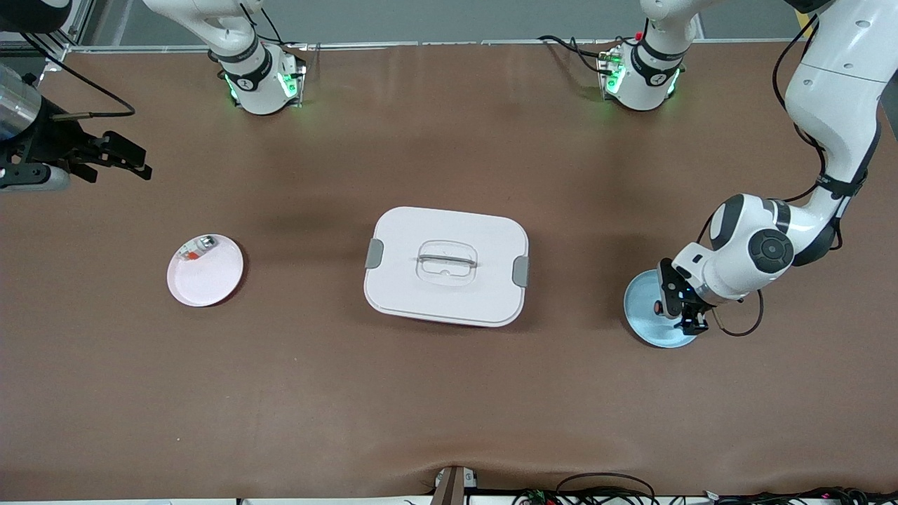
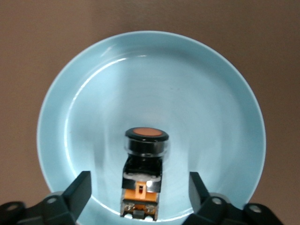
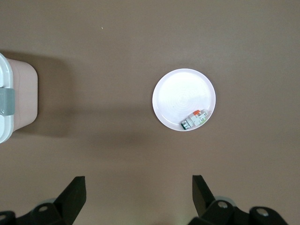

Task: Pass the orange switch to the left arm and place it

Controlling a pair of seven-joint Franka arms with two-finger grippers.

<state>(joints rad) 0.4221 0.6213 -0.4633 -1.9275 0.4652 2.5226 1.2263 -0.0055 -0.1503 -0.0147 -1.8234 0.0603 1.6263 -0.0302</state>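
Observation:
The orange switch (image 1: pixel 658 307) lies on its side on a blue plate (image 1: pixel 642 324) at the left arm's end of the table. In the left wrist view the switch (image 2: pixel 143 173) shows a black body, an orange cap and an orange band. My left gripper (image 1: pixel 679 307) is low over the blue plate (image 2: pixel 150 79) and open (image 2: pixel 140 192), one finger on each side of the switch, not touching it. My right gripper (image 1: pixel 140 163) hangs open and empty (image 3: pixel 139 192) over bare table at the right arm's end. The white box (image 1: pixel 446 265) stands in the middle.
A pink plate (image 1: pixel 207 277) lies at the right arm's end of the table and holds a small silver-and-clear part (image 1: pixel 198 247); both show in the right wrist view (image 3: pixel 178 96), (image 3: pixel 194 120). The box's corner (image 3: pixel 7 103) also shows there.

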